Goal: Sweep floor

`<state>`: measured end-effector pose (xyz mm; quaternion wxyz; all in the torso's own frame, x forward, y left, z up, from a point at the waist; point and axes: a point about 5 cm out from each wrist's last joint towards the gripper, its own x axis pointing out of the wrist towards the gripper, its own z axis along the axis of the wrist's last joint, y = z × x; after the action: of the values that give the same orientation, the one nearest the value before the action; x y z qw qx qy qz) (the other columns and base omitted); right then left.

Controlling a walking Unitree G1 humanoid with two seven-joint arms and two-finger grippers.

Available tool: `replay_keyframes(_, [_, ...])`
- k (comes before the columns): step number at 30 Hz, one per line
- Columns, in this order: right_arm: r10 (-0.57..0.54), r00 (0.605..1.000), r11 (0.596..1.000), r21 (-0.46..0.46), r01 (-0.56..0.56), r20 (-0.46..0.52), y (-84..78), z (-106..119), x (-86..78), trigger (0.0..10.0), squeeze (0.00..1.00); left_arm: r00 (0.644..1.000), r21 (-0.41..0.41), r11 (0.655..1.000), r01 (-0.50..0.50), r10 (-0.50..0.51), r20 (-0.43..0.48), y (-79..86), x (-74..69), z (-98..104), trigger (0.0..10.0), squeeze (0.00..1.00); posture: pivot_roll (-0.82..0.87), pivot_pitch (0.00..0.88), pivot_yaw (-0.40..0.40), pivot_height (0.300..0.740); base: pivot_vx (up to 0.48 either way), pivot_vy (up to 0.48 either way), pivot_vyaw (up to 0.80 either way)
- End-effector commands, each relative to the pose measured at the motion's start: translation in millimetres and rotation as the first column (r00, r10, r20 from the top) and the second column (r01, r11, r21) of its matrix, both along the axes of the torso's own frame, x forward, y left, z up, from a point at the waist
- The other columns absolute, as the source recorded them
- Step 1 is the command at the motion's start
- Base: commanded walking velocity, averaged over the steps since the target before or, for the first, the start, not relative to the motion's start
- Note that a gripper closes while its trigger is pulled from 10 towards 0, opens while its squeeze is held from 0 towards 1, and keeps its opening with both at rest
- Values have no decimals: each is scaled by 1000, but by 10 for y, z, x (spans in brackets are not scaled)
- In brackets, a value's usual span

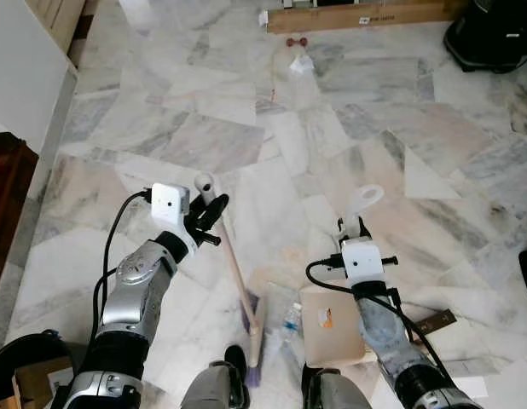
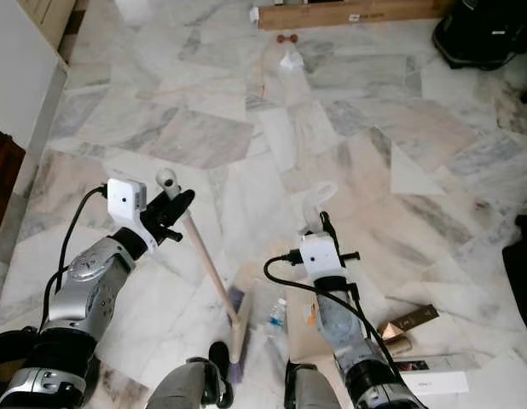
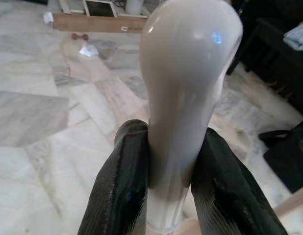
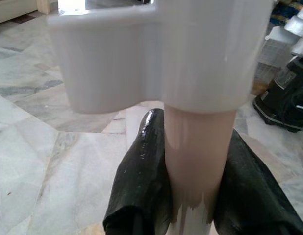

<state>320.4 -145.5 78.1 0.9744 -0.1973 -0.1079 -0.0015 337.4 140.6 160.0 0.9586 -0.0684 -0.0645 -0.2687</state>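
My left gripper is shut on the top of the broom handle, just below its white cap. The handle slopes down to the purple broom head by my feet. My right gripper is shut on the upright dustpan handle, under its white loop. The beige dustpan rests on the floor in front of my right foot. A small plastic bottle lies between broom head and dustpan. Far ahead, a crumpled white paper lies on the marble floor.
A long cardboard box lies along the far edge, with a small red object before it. A black bulky item sits far right. A white wall and dark cabinet line the left. Small boxes lie at lower right.
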Motion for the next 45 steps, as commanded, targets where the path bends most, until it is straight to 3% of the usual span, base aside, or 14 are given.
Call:
replay_keyframes(1, [4, 999, 1000, 8, -4, -34, 31, -85, -47, 10000, 0, 996, -47, 998, 41, -44, -72, -36, -45, -122, 10000, 0, 143, 397, 77, 740, 0, 0, 0])
replay_keyframes(13, [-10, 999, 999, 35, 11, -34, 34, -86, -50, 10000, 0, 997, -115, 992, 56, -62, -48, -41, -20, 48, 10000, 0, 146, 393, 83, 740, 0, 0, 0])
replay_keyframes(27, [-43, 998, 994, 95, 47, -49, 39, -101, -45, 10000, 0, 998, -297, 953, 68, -69, 5, -34, 2, 334, 10000, 0, 150, 386, 86, 740, 0, 0, 0])
replay_keyframes(34, [-65, 996, 987, 140, 73, -58, 14, -102, -38, 10000, 0, 998, -304, 950, 67, -68, 9, -34, 20, 356, 10000, 0, 149, 379, 85, 740, 0, 0, 0])
replay_keyframes(39, [-117, 990, 935, 326, 138, -82, -90, -100, -35, 10000, 0, 997, -311, 948, 71, -72, 7, -27, 17, 373, 10000, 0, 154, 376, 87, 740, 0, 0, 0])
replay_keyframes(42, [-131, 987, 912, 378, 158, -97, -131, -112, -37, 10000, 0, 997, -314, 947, 70, -70, 14, -14, 18, 399, 10000, 0, 156, 375, 86, 740, 0, 0, 0])
replay_keyframes(45, [-129, 984, 891, 422, 168, -120, -162, -144, -47, 10000, 0, 998, -338, 940, 46, -27, 61, 86, 32, 557, 10000, 0, 160, 377, 86, 740, 0, 0, 0])
